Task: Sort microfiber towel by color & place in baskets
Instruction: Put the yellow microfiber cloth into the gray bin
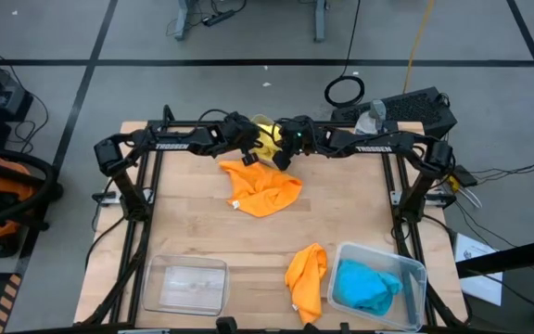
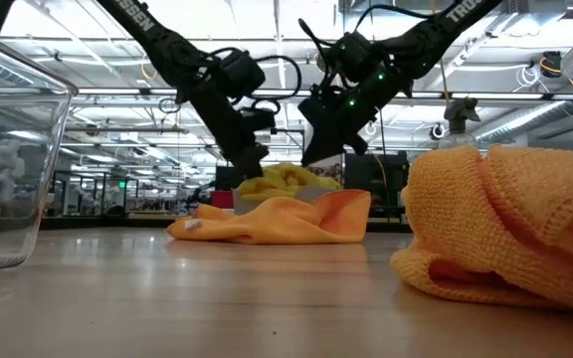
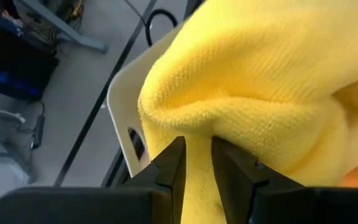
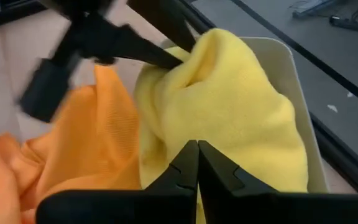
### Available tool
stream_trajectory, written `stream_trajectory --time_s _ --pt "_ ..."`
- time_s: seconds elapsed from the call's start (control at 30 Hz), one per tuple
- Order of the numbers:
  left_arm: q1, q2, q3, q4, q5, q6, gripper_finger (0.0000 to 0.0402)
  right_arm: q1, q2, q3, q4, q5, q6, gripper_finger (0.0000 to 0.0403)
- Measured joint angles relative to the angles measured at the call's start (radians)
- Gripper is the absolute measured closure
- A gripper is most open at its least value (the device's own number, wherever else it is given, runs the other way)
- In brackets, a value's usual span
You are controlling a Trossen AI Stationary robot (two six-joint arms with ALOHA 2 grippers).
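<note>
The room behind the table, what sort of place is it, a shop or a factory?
Probably a robotics lab or workshop: a bare grey floor marked with black tape lines, loose cables lying on it, and long ceiling strip lights over open benches.

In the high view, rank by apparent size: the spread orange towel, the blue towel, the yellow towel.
1. Spread orange towel, largest.
2. Blue towel, bunched in its basket.
3. Yellow towel, smallest, though the end effectors hide part of it.

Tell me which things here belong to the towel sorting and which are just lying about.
Job: yellow towels in small bin, left gripper pinching them; orange towels; blue towels in clear bin; empty bin.
Lying about: cable loop, black case.
</note>
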Motion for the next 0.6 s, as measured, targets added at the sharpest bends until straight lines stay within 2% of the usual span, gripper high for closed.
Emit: stream_trajectory --time_s 0.4,0.6 --pt "-0.087 -0.08 0.036 -0.007 0.005 -0.018 0.0318 -0.072 0.166 0.002 0.031 0.0 0.015 0.0403" --pt "-0.113 -0.086 0.035 0.036 0.009 -0.013 0.0318 -0.073 0.194 0.006 0.049 0.012 -0.007 0.0403"
